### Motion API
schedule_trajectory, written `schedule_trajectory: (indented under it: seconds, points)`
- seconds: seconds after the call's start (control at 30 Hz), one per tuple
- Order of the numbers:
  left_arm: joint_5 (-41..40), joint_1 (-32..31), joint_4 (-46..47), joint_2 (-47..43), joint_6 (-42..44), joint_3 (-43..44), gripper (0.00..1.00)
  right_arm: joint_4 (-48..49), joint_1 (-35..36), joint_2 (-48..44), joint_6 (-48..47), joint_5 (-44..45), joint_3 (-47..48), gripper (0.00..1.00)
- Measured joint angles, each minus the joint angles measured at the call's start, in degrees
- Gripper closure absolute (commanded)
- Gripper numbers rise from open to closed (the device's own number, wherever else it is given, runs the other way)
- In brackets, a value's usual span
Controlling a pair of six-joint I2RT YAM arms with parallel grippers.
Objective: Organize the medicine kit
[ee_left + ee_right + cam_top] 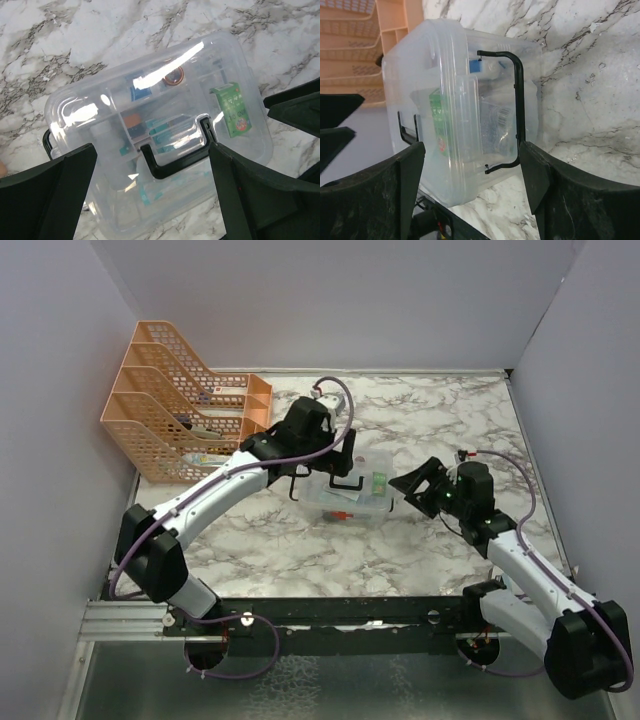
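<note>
The medicine kit [352,498] is a clear plastic box with its lid on and a black handle [172,162] on top. Through the lid I see a green carton [232,109], a round orange-rimmed item [173,76] and teal-marked packets. My left gripper [333,462] hangs open just above the lid, its fingers [50,195] still short of the handle. My right gripper [406,488] is open at the box's right end, level with the black wire latch [518,100]; its fingers [555,190] stand apart from the box [455,100].
An orange tiered file rack [180,410] stands at the back left, close behind the box, and shows in the right wrist view [365,55]. Grey walls enclose the marble table [450,420] on three sides.
</note>
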Motion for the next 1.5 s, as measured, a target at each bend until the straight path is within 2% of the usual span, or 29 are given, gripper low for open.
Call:
schedule_trajectory:
  seconds: [0.13,0.4,0.87,1.17,1.33,1.5]
  points:
    - [-5.9,-3.87,0.24,5.88,2.43,2.49,0.01,7.23,-0.39,-0.42,6.12,0.83,-4.42,0.15]
    - [-12.68,-6.69,0.52,12.48,6.21,5.49,0.01,16.85,-0.52,1.88,10.4,1.38,-8.72,0.13]
    - [-17.44,-9.25,2.67,13.27,5.31,5.22,0.03,26.6,-0.63,9.57,8.85,-0.13,-10.03,0.13]
    - [-18.8,-9.68,6.49,11.76,1.46,1.27,0.03,37.92,-1.27,17.25,9.01,-6.51,-10.95,0.13]
    - [-19.89,-9.68,7.87,10.6,0.0,-0.72,0.03,39.95,-1.73,19.67,8.04,-9.6,-10.34,0.2]
    - [-20.24,-9.77,8.7,9.86,-0.31,-1.88,0.04,38.12,-1.95,18.71,6.69,-9.66,-9.97,0.39]
